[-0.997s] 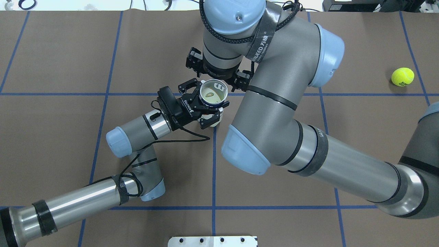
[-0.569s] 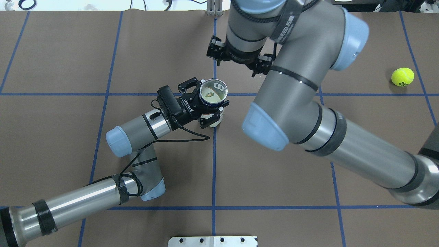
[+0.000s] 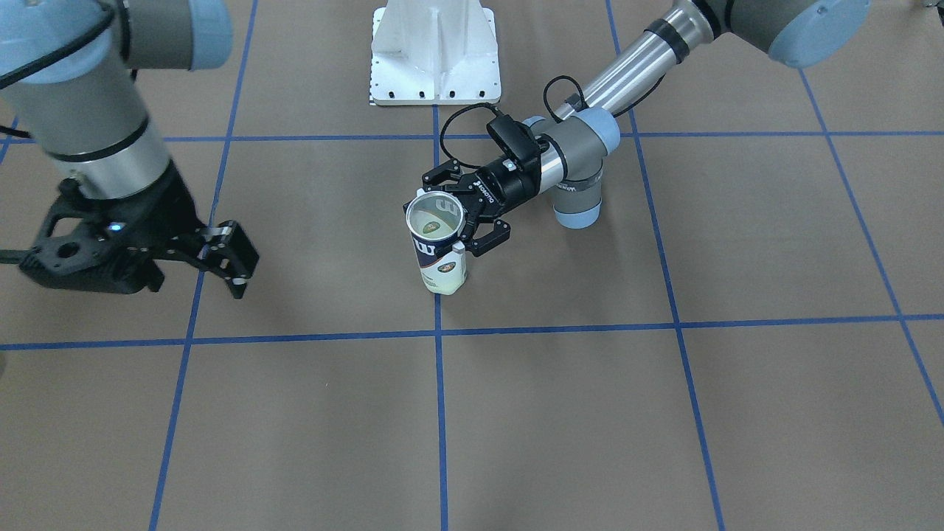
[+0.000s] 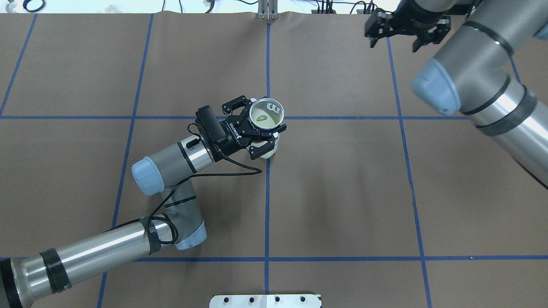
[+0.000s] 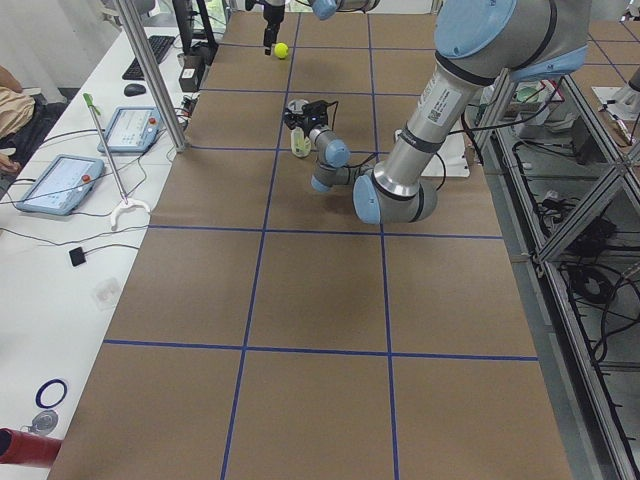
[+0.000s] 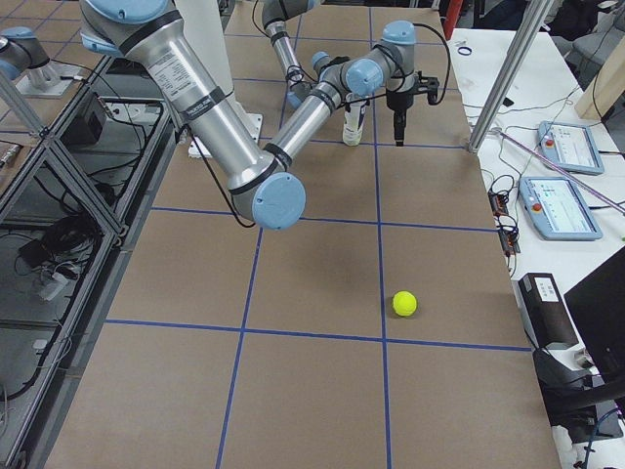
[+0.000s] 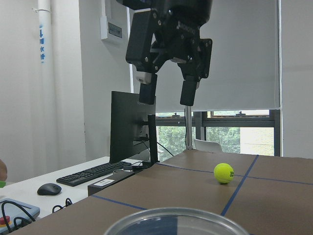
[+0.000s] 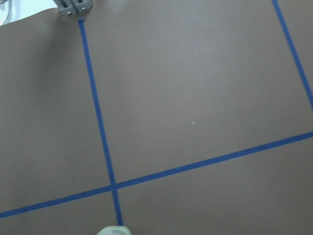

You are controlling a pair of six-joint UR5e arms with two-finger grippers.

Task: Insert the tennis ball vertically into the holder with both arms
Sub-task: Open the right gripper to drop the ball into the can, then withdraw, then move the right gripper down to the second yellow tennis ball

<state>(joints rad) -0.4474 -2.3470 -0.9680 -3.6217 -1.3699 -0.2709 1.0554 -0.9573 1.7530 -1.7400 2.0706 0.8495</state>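
**Right arm swings away to fetch the tennis ball (image 6: pixel 404 304)**

The right gripper (image 7: pixel 167 93), jaws wide and empty, has left the Wilson can (image 4: pixel 266 115) and hangs partway toward the ball, which lies on the table well apart. The left gripper (image 4: pixel 259 127) keeps the can clamped upright.

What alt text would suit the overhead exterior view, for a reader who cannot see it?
The left gripper clamps an upright clear holder, mouth open, near the view's centre. The right gripper hangs at the top right edge, jaws open and empty.
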